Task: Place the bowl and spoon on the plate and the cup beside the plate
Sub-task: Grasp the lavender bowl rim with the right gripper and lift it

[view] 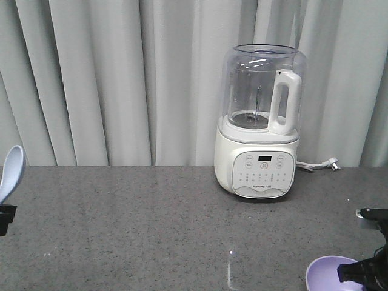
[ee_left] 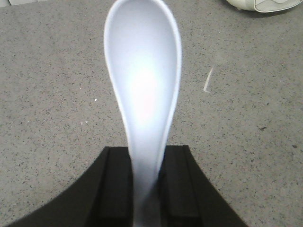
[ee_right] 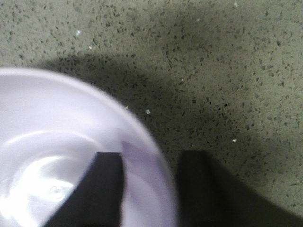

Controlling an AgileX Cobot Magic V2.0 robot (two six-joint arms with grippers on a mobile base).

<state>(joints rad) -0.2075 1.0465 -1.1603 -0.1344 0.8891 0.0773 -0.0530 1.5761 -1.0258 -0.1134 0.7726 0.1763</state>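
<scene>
left gripper [ee_left: 144,166] clamped on spoon [ee_left: 142,80] handle, scoop facing wrist camera, held above grey speckled counter [ee_left: 246,118]; far left in front view. right gripper [ee_right: 151,182] pinching bowl [ee_right: 52,142] wall: one finger [ee_right: 106,189] inside rim, other outside. bowl at near right of counter. white blender [view: 259,121] at back, well apart from both.

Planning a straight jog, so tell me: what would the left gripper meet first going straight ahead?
Probably the grey countertop beyond the spoon that the left gripper holds; the blender base sits off right. Depth unclear.
</scene>
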